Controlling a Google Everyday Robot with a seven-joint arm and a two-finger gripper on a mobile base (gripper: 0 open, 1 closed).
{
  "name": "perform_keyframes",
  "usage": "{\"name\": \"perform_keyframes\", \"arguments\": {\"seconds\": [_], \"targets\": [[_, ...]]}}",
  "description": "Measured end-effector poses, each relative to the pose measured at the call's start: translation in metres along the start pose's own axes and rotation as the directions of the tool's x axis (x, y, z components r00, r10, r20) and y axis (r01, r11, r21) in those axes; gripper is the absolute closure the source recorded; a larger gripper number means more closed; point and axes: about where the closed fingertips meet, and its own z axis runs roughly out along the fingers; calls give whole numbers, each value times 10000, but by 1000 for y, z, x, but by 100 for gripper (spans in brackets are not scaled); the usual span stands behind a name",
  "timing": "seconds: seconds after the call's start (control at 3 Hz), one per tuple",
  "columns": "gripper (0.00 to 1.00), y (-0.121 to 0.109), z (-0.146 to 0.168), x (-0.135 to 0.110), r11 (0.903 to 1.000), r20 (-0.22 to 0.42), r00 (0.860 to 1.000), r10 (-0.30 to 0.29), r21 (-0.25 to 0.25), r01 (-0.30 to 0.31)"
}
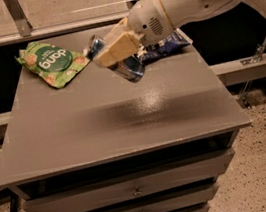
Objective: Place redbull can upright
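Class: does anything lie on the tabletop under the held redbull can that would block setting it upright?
Nothing visible does. The tool holds the redbull can tilted above bare tabletop; the green snack bag lies back left, the dark blue snack bag behind the arm.

Arm from rt, gripper (110,56) mid-air, clamped on redbull can (131,70).

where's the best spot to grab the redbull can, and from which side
Mid-body, across its slim round wall, coming from the side, not over its ends. The gripper, above the table, is shut on the redbull can just so; it hangs tilted.
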Motion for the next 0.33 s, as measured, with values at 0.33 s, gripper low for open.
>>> {"name": "perform_keyframes", "arguments": {"seconds": [0.33], "targets": [[100,7,1,-20,9980,906,9951,385,-534,-338]]}}
